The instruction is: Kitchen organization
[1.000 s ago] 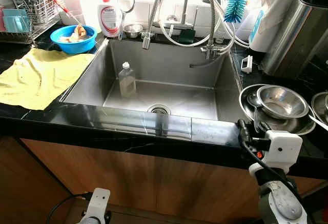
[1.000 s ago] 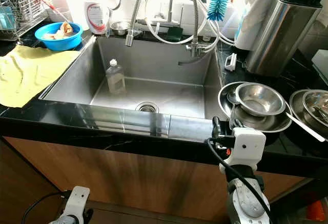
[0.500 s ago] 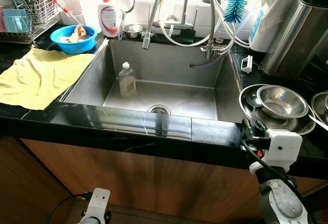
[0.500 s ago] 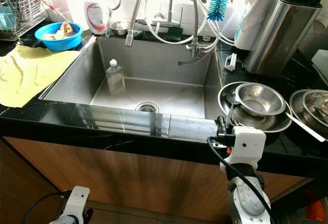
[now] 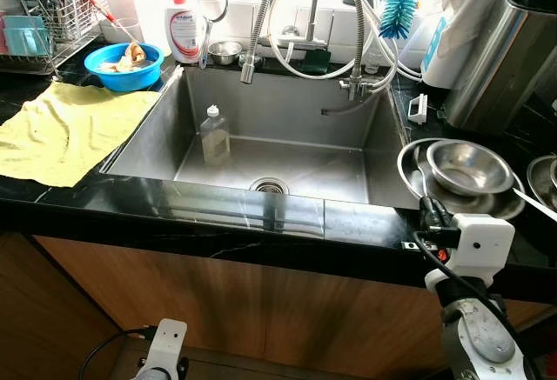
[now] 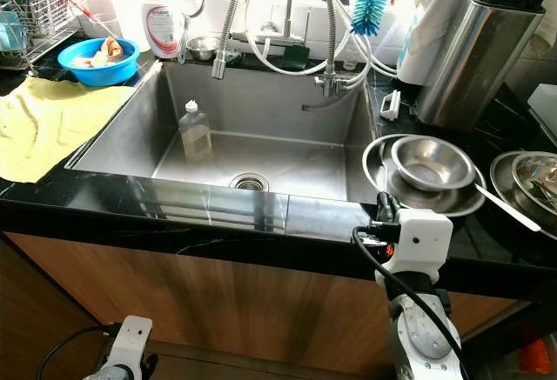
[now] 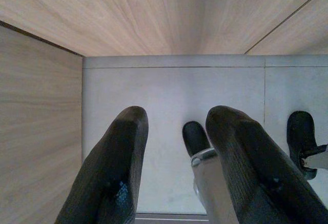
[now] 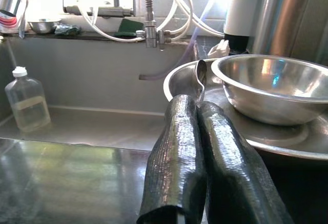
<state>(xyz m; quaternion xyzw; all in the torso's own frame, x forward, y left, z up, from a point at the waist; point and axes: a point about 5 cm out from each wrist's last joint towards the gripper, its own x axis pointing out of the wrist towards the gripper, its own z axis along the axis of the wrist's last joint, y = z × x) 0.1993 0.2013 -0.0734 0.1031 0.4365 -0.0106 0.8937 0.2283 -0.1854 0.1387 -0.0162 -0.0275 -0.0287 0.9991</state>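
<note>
Right gripper sat at the counter's front edge, lower right of the head view, fingers pressed together with a spoon's handle between them. Tips pointed at the rim of the wide steel plate, close to it; couldn't tell if they touched. A steel bowl sat on that plate, right of centre in the frame. The held spoon's head stuck out just past the fingertips.

Left gripper hung low by the wooden cabinet front, bottom left of the frame, fingers apart, pointing down at pale floor tiles.

Sink filled the middle of the frame. A clear bottle with a white cap stood upright in its basin, left of the drain. Yellow cloth lay spread on the black counter at the left. Blue bowl sat behind it, upper left, with a soap dispenser just beside. Blue bottle brush hung at upper right, near a steel knife block.
</note>
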